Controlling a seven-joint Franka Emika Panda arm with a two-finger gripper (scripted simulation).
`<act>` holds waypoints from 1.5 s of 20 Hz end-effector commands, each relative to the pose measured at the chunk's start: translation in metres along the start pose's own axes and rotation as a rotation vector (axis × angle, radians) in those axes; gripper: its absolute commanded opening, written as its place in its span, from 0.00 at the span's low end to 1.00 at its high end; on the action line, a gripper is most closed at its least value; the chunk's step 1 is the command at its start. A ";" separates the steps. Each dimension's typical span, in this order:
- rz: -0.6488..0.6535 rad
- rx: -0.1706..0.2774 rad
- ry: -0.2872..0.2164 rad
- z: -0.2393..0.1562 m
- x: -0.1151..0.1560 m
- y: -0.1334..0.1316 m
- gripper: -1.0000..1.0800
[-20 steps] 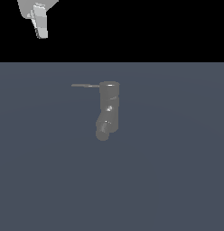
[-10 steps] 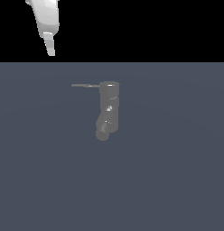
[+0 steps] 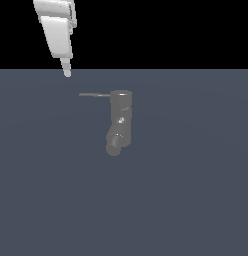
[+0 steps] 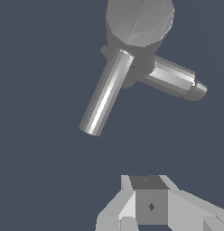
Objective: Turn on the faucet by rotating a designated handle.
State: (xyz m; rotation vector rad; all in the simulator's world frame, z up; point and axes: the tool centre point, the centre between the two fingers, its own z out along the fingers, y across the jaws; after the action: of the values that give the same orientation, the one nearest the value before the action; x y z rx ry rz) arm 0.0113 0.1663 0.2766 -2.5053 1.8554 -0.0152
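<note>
The faucet (image 3: pixel 120 116) is a dull grey upright cylinder standing on the dark floor, with a stubby round-ended spout at its lower end. Its handle (image 3: pixel 94 94), a thin grey rod, sticks out from the cylinder's top toward the exterior view's left. My gripper (image 3: pixel 66 71) hangs above and to the exterior view's left of the handle's free end, clear of it, with its fingers together and nothing held. In the wrist view the faucet (image 4: pixel 140 20) is seen from above, the handle (image 4: pixel 106 94) juts toward my gripper (image 4: pixel 150 206), and a gap of floor lies between them.
The flat dark blue-grey floor (image 3: pixel 196 200) spreads all around the faucet. No other object shows in either view.
My gripper has come down and shifted toward the exterior view's right, nearer the handle's free end. The faucet and handle have not moved.
</note>
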 end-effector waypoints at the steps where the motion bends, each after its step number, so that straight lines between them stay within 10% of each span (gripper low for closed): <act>1: 0.056 -0.003 0.003 0.011 0.006 -0.013 0.00; 30: 0.410 -0.023 0.012 0.077 0.064 -0.085 0.00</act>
State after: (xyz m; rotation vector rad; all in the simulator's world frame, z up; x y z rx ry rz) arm 0.1128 0.1310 0.2011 -2.0911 2.3450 -0.0003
